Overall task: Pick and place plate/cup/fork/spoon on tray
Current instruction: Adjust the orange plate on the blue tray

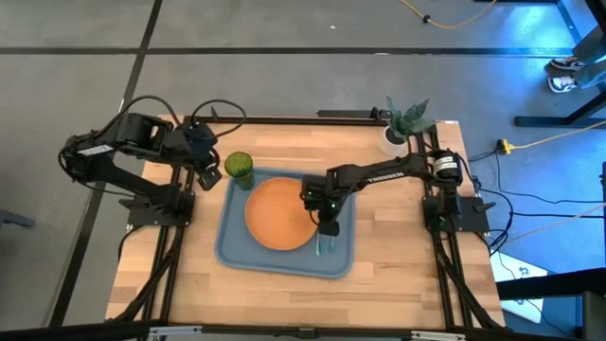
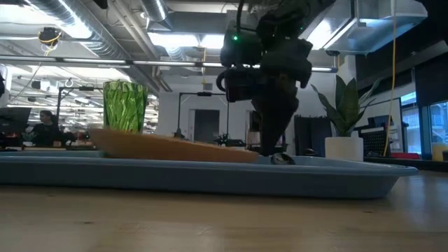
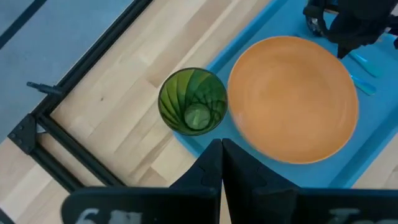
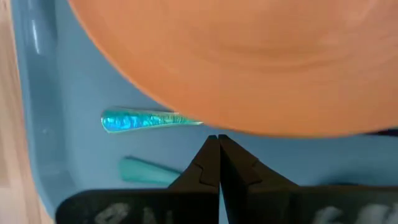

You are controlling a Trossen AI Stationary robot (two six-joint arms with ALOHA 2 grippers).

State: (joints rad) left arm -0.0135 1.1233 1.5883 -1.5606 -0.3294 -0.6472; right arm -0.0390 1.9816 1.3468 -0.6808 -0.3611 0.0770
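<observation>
High view has the orange plate (image 1: 280, 214) sitting in the blue-grey tray (image 1: 234, 248) in the middle of the table, with the green cup (image 1: 238, 166) standing in the tray's far-left corner right beside it. Two slim blue-teal handles (image 4: 148, 119) lie in the tray at the plate's right side, partly tucked under its rim; can't tell fork from spoon. Right claw (image 1: 328, 227) hangs over them, fingers pinched together, empty. Left claw (image 1: 207, 176) waits near the table's far-left edge by the cup, fingers together too.
</observation>
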